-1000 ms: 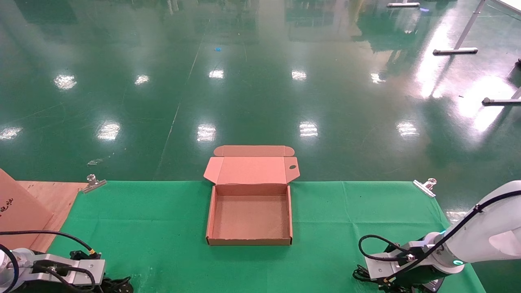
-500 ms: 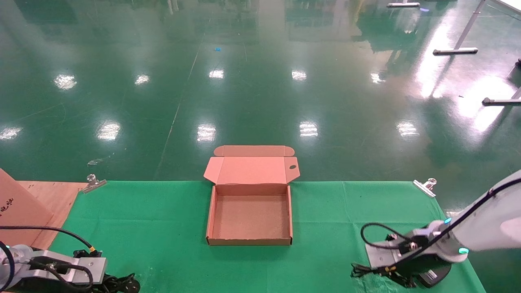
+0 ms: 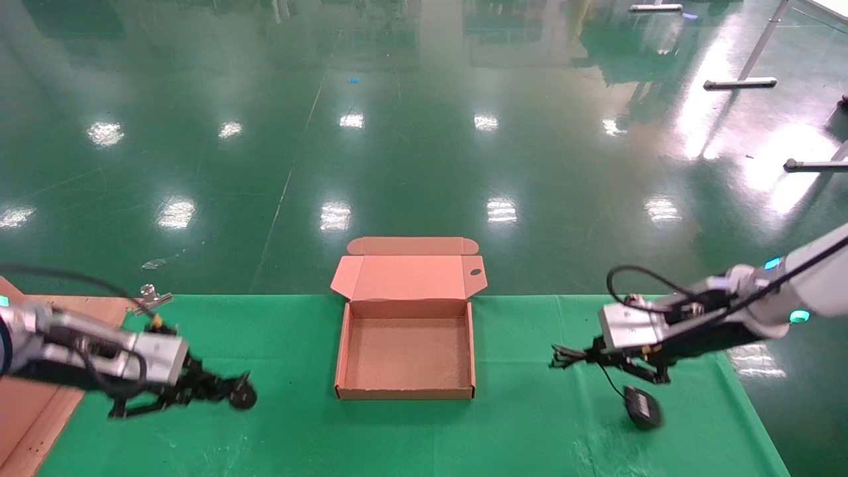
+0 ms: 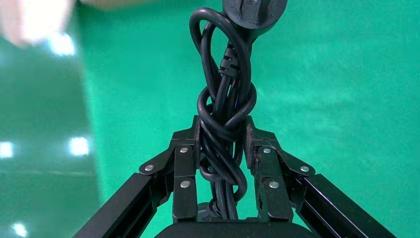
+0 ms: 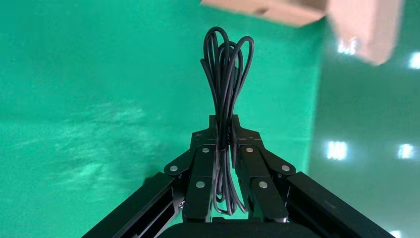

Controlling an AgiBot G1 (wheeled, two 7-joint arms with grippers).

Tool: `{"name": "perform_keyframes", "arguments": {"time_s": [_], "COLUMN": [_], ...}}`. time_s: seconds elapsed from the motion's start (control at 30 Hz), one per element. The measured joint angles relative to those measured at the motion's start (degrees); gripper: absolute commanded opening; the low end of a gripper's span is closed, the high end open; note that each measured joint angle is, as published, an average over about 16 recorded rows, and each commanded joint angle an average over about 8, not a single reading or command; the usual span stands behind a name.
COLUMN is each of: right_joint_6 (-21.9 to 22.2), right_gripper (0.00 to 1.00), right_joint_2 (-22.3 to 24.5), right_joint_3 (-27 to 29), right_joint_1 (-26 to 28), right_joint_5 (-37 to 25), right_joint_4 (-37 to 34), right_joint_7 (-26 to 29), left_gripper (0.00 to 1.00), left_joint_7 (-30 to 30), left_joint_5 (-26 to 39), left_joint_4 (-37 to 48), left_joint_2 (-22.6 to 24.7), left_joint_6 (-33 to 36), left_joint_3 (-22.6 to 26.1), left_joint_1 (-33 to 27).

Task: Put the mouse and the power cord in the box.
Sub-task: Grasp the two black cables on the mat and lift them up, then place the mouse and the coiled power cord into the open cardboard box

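Observation:
The tan box (image 3: 405, 393) lies open at the table's middle, its lid (image 3: 409, 275) folded back and its inside bare. To its left, my left gripper (image 3: 205, 387) (image 4: 223, 124) hangs above the cloth, shut on the knotted power cord (image 4: 225, 99). The cord's round plug (image 3: 243, 393) (image 4: 255, 12) sticks out past the fingertips toward the box. To the box's right, my right gripper (image 3: 583, 358) (image 5: 224, 124) is shut on the mouse's looped thin cable (image 5: 227, 64). The black mouse (image 3: 641, 407) dangles below it on that cable, just over the cloth.
Green cloth (image 3: 530, 331) covers the table, held by metal clips (image 3: 152, 297) (image 3: 692, 303) at the far corners. A brown board (image 3: 86, 308) lies at the left edge. Beyond the far edge is shiny green floor.
Both arms have risen from the near edge and moved forward. The left one lifted the power cord. The right one lifted the mouse by its cable, so it now hangs free.

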Motion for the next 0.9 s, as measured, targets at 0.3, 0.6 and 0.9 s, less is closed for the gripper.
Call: {"name": "perform_keyframes", "arguments": {"time_s": [0.3,0.6,0.9], "right_joint_6": [-3.46,-1.13,2.4], "right_gripper": [0.0,0.0,0.0], "right_joint_2": [-1.39,-7.68,-12.34], "right_joint_3": [0.89,1.1,-0.27], "right_joint_1": [6.03,8.97,8.36], "right_joint_5": [1.24,1.69,2.88], "right_joint_4": [4.49,7.57,9.68], "right_joint_7": [3.14,7.13,9.71], "left_gripper": [0.0,0.0,0.0], "left_joint_7": [-1.84,-2.9,1.23], "left_joint_5": [-0.89,-1.84,-4.4], "left_joint_4": [-3.73,-6.05,-4.38], "left_joint_2": [2.99,7.98,10.59], "left_joint_6": [3.43,0.96,-3.81], "left_joint_3": [-0.63,-1.41,-3.25], "left_joint_1": [-6.5,-10.01,-9.33]}}
